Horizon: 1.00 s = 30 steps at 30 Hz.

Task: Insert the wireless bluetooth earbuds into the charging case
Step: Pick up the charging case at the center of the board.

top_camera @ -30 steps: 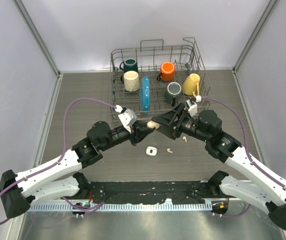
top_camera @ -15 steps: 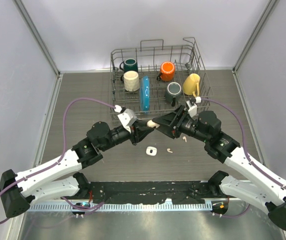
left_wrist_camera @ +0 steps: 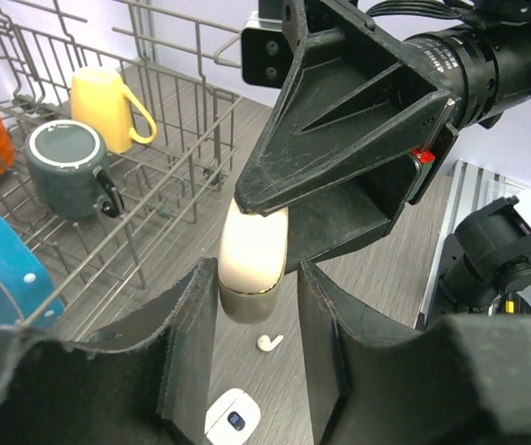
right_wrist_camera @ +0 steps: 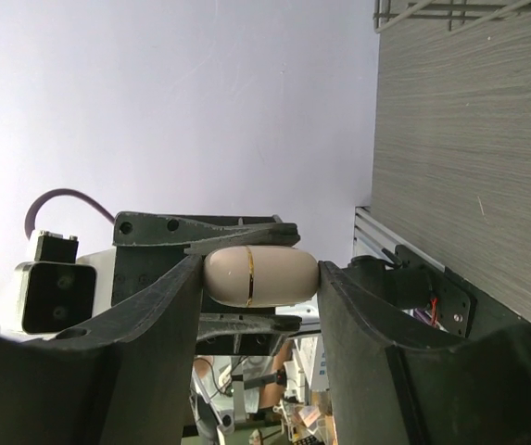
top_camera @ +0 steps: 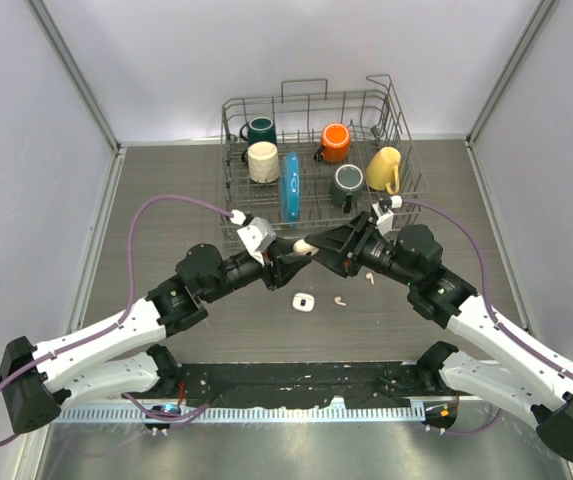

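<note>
A cream oval charging case point(top_camera: 303, 248) with a gold seam hangs above the table between my two grippers. My right gripper point(right_wrist_camera: 258, 275) is shut on it, one finger on each end of the case point(right_wrist_camera: 259, 275). My left gripper point(left_wrist_camera: 251, 278) stands slightly open around the case's lower end point(left_wrist_camera: 251, 264). The case rests against one finger, with a gap to the other. Two white earbuds lie on the table, one point(top_camera: 339, 299) below the grippers and one point(top_camera: 369, 278) by the right arm. The left wrist view shows one earbud point(left_wrist_camera: 269, 343).
A small white case with a dark blue mark point(top_camera: 302, 301) lies on the table below the grippers. Behind them stands a wire dish rack point(top_camera: 396, 120) holding a teal, a cream, an orange, a grey and a yellow mug point(top_camera: 384, 168), plus a blue plate point(top_camera: 290, 186).
My right gripper has closed onto the cream case. My left gripper, shut on it before, has eased open a little. Both arms have hardly shifted.
</note>
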Motion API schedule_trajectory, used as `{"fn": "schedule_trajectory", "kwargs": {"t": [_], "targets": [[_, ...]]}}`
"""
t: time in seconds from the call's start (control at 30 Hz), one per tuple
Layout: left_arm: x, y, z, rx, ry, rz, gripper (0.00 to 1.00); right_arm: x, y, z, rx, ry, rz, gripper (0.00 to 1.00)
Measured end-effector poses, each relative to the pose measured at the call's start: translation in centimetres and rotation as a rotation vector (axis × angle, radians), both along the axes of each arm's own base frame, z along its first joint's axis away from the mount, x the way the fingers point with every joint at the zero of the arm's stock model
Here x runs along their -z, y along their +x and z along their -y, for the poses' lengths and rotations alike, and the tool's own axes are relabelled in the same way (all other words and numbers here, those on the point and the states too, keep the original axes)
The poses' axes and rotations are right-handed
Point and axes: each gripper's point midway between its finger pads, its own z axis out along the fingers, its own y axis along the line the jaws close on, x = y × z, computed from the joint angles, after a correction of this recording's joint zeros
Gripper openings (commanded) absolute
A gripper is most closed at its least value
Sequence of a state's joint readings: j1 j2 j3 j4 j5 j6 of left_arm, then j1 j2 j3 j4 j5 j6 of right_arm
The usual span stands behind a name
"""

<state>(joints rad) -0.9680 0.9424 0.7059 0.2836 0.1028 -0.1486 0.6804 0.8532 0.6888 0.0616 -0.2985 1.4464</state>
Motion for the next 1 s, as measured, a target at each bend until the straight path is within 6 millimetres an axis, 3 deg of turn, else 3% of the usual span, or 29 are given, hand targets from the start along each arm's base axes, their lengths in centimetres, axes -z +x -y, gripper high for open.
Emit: {"fn": "schedule_trajectory", "kwargs": {"t": [0.43,1.0], "targets": [[1.0,-0.5,0.4,0.025,-0.103,0.070,0.48,-1.0,-0.4,-0.3,-0.025,0.031,0.028,0.35],[-2.4,-1.1,-0.2,0.031,-0.287,0.192,0.50,-1.2,-0.7,-0.4,-0.043,0.039,0.028,0.35]]}}
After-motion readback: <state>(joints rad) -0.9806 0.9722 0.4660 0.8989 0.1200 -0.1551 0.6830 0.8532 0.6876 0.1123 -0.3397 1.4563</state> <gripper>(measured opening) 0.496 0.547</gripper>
